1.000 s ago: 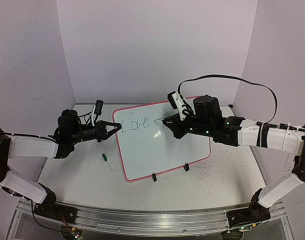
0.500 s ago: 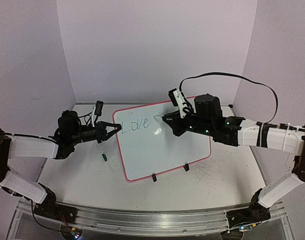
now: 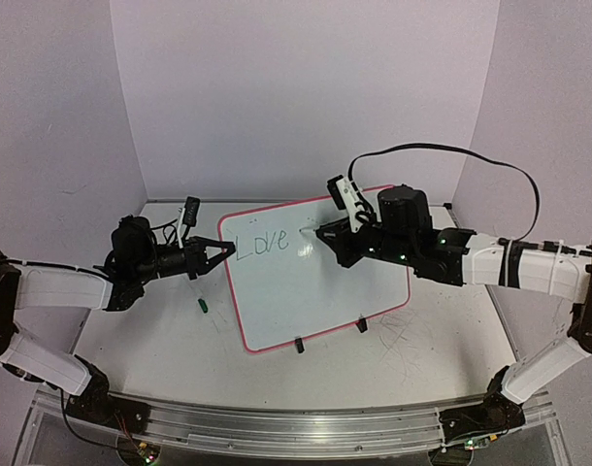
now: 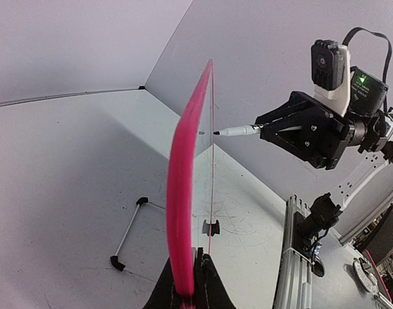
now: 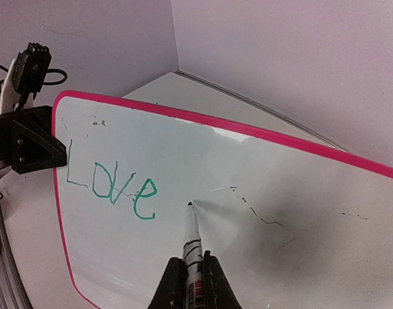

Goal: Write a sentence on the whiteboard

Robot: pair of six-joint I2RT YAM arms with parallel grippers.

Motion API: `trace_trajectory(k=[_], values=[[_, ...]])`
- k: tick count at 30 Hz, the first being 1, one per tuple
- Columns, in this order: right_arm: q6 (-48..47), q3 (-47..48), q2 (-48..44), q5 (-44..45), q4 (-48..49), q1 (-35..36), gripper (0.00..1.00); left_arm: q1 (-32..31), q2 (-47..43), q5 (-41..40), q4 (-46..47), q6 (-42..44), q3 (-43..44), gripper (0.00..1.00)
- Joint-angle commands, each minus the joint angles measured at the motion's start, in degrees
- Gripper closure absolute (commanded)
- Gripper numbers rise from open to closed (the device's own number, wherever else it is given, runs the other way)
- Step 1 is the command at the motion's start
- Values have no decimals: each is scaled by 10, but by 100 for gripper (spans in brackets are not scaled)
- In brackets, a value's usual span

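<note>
The whiteboard [image 3: 311, 291], glossy white with a pink rim, stands tilted up from the table. My left gripper [image 3: 221, 249] is shut on its left rim, which the left wrist view shows edge-on [image 4: 182, 193] between the jaws of the left gripper [image 4: 198, 261]. The sentence [image 3: 262, 242] reads only "Love" in green [image 5: 113, 187]. My right gripper [image 3: 322, 233] is shut on a white marker [image 5: 194, 235]. The marker tip sits at the board's surface just right of the "e". I cannot tell whether it touches.
A small green cap [image 3: 204, 305] lies on the table left of the board. Two black clips [image 3: 299, 344] [image 3: 361, 325] sit on the board's lower rim. Grey scribbles [image 3: 412, 335] mark the tabletop. A thin wire prop [image 4: 129, 235] lies behind the board. Walls close three sides.
The right gripper and marker have hardly moved over the board, beside the "e". The writing looks the same. The left gripper still grips the rim.
</note>
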Motion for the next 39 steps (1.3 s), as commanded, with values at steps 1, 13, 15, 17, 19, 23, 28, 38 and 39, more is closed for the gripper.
trace_trajectory(k=[1, 13, 15, 17, 19, 23, 28, 38, 39], values=[[-10, -10, -26, -7, 17, -1, 100, -2, -1, -30, -15, 49, -12, 100], [-14, -9, -25, -9, 16, -2, 100, -2, -6, -32, -18, 44, -14, 100], [-14, -10, -27, -7, 16, -2, 100, -2, -6, -32, -17, 43, -14, 100], [-13, -11, -28, -5, 16, -2, 100, -2, -6, -33, -18, 42, -14, 100], [-14, -12, -30, -4, 16, -1, 100, -2, -6, -33, -18, 42, -14, 100], [-13, -12, -30, -9, 16, -1, 100, -2, -5, -32, -18, 41, -13, 100], [-14, -12, -28, -10, 16, -2, 100, -2, -3, -33, -20, 40, -13, 100], [-13, -12, -26, -1, 19, -2, 100, -2, -2, -34, -20, 38, -14, 100], [-13, -11, -25, -18, 19, -1, 100, -2, -1, -34, -20, 38, -14, 100]])
